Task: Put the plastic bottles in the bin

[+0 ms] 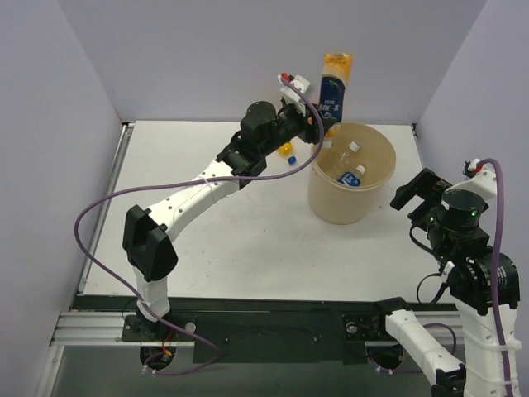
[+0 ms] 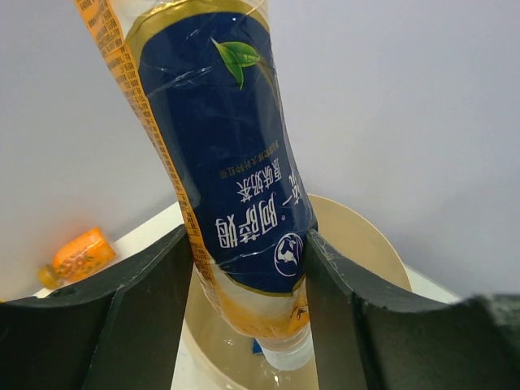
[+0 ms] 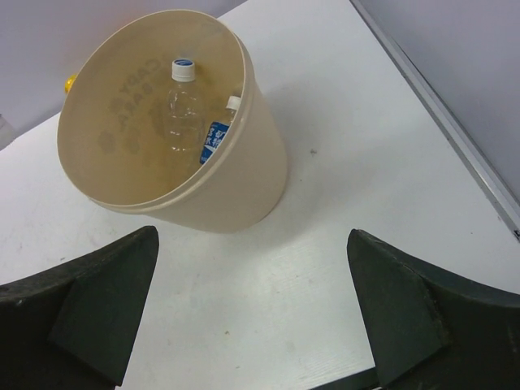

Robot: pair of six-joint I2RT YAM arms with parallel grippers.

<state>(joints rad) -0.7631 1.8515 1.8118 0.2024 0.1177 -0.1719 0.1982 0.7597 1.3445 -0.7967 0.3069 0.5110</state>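
Orange-yellow bottle [image 2: 236, 162] with a dark label hangs cap down at frame centre, being released by my left pincer [image 2: 248, 280] just above the tan bin [image 2: 366, 244]. Inside the bin lie a clear bottle [image 3: 184, 106] and a blue-labelled bottle [image 3: 213, 140]. At lower left, a squat orange bottle [image 2: 80, 256] rests on the bench [image 1: 248, 240]. My right pincer [image 3: 252, 301] gapes wide and empty.
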